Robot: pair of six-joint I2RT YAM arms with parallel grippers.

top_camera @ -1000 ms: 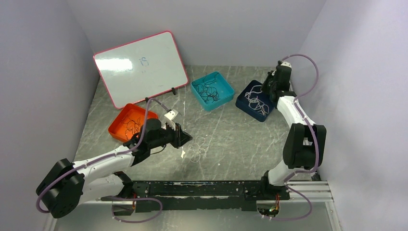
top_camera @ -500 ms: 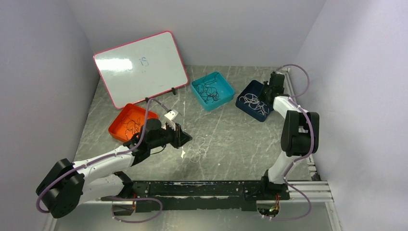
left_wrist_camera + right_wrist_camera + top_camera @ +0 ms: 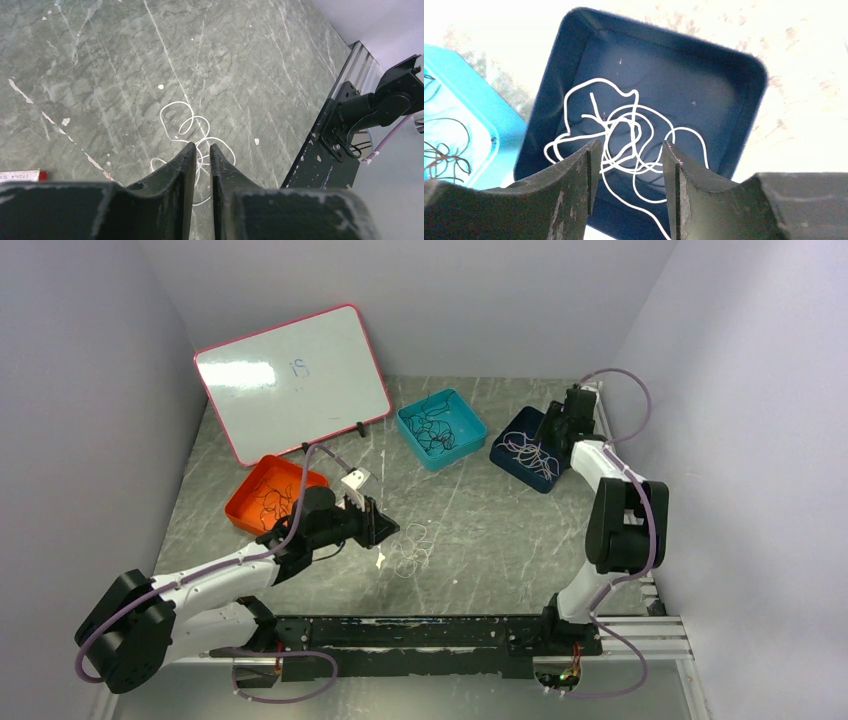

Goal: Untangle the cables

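Observation:
A loose white cable (image 3: 412,548) lies looped on the grey table; in the left wrist view this cable (image 3: 180,117) runs under my fingertips. My left gripper (image 3: 388,528) (image 3: 201,146) hovers at its left edge, jaws a narrow slit apart with nothing seen pinched. My right gripper (image 3: 550,428) (image 3: 630,145) hangs open over the dark blue tray (image 3: 505,455) (image 3: 664,31). A tangle of white cables (image 3: 530,452) (image 3: 624,125) rests in that tray, free of the fingers.
A teal tray (image 3: 470,410) with dark cables (image 3: 430,430) stands at the back middle. An orange tray (image 3: 240,510) with dark and reddish cables sits at the left. A whiteboard (image 3: 290,380) leans behind it. A black rail (image 3: 430,632) runs along the near edge.
My right gripper has opened over the dark blue tray, and the white cable it carried now lies in the tray. The right arm pulled in slightly. The left arm has not moved.

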